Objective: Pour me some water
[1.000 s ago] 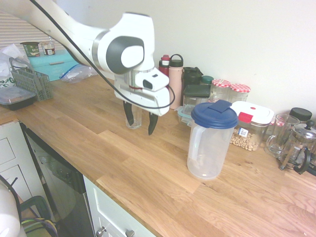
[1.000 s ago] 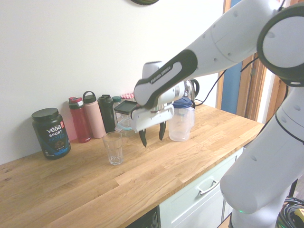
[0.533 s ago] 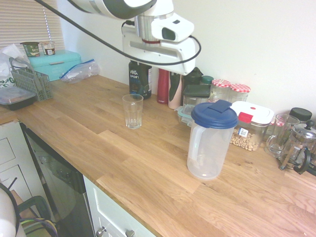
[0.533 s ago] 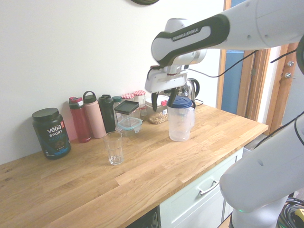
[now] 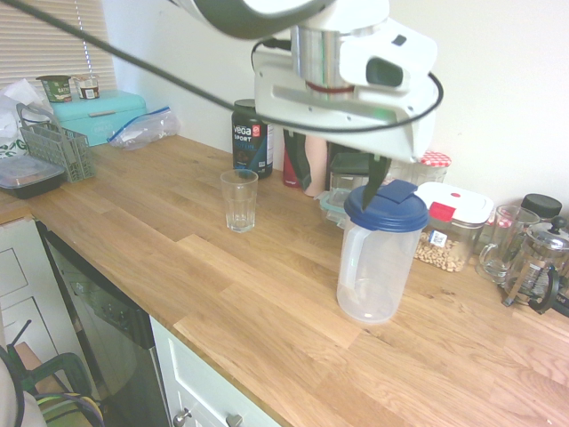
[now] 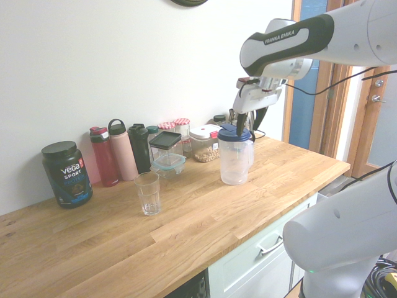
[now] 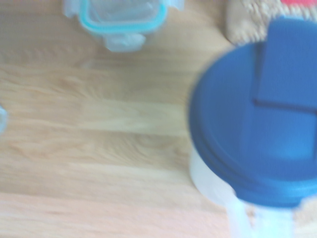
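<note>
One pitcher (image 5: 377,253), one drinking glass (image 5: 238,200) — both upright on the wooden counter (image 5: 222,285), well apart. Pitcher clear-walled with a blue lid (image 5: 386,205), long axis vertical, handle turned toward the counter's front edge in the first exterior view; standing just in front of a white-lidded container (image 5: 452,227). Glass empty, mouth up, near a black Vega tub (image 5: 252,137). One gripper (image 6: 244,121) poised beside the lid, off toward the counter's front edge, pointing steeply down — jaws spread wide, nothing between them. Two jars with red checked lids (image 5: 432,164) against the wall.
</note>
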Robot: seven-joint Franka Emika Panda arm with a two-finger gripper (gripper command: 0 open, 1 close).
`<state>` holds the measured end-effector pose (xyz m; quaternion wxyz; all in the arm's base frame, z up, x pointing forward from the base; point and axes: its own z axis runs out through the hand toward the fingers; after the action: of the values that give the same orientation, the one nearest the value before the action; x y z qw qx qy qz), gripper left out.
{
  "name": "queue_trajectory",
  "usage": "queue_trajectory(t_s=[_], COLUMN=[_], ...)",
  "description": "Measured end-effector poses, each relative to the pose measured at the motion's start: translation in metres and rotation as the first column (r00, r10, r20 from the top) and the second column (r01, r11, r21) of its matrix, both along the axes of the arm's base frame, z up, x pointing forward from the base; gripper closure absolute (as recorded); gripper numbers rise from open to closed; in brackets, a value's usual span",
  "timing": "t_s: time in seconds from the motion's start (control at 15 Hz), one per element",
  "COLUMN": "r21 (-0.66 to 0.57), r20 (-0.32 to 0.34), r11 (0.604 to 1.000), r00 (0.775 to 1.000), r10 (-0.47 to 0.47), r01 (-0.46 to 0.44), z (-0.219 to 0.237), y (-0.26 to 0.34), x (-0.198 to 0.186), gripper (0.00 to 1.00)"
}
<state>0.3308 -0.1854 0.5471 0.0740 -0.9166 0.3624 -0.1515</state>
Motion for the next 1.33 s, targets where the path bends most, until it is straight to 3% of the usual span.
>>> queue_trajectory(t_s=[0.2,0.27,0.53,0.8,1.33], r21=[-0.023,-0.026,-0.036,-0.035,-0.044], r20=[0.02,0.025,0.043,0.014,0.039], r11=[0.999,0.999,0.996,0.996,0.996], r00=[0.999,0.999,0.996,0.996,0.996], r10=[-0.034,-0.043,-0.078,-0.085,-0.078], r01=[0.034,0.044,0.079,0.085,0.08], z=[-0.022,-0.032,-0.077,-0.113,-0.107], y=[-0.013,-0.015,-0.01,-0.005,-0.003], x=[-0.006,-0.006,0.009,0.031,0.04], gripper=[0.0,1.0,1.0,1.0,1.0])
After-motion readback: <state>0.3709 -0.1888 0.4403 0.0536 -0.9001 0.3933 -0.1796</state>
